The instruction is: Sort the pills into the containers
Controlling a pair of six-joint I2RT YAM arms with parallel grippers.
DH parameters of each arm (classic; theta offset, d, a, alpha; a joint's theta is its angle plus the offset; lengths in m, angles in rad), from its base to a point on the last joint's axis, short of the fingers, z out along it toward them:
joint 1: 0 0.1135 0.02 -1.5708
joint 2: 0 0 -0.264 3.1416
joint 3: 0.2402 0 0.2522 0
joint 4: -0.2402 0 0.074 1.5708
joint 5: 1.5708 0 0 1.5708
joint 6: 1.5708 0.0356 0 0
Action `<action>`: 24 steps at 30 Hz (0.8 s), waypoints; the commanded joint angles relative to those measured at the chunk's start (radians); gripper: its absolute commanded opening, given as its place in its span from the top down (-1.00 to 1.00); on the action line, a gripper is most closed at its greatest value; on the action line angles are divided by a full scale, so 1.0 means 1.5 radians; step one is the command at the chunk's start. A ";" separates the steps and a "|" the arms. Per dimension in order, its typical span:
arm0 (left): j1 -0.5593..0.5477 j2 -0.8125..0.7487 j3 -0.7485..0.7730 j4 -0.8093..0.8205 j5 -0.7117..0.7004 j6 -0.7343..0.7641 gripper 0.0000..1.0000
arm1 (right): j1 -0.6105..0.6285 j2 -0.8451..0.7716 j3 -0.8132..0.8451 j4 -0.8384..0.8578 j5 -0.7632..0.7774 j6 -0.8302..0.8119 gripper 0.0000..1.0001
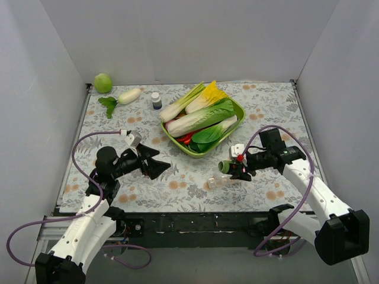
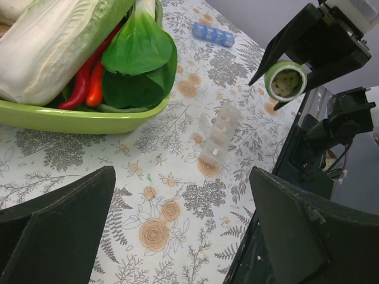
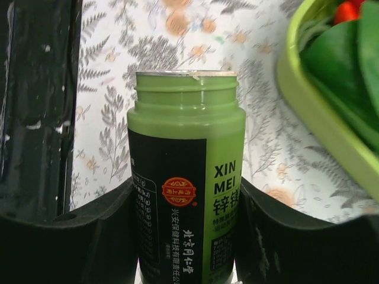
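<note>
The containers are a clear plastic compartment strip (image 1: 214,182) (image 2: 218,135) lying on the flowered cloth in front of the green tray. My right gripper (image 1: 238,166) (image 3: 186,204) is shut on an uncapped green bottle (image 1: 225,167) (image 3: 186,165). The bottle is tipped on its side just right of and above the strip. In the left wrist view its open mouth (image 2: 286,81) faces the camera and shows pale pills inside. My left gripper (image 1: 159,161) (image 2: 180,195) hangs open to the left of the strip, with nothing between its fingers.
A green tray (image 1: 183,147) (image 2: 71,121) (image 3: 314,112) of leafy vegetables and red peppers sits behind the strip. A blue compartment strip (image 2: 213,34) lies farther right. A small white-capped bottle (image 1: 156,100), a white radish (image 1: 129,96) and a green fruit (image 1: 103,83) stand at the back left.
</note>
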 commanded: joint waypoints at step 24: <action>-0.003 -0.001 0.007 -0.025 -0.098 0.045 -0.96 | 0.160 0.131 0.000 -0.006 0.334 0.067 0.94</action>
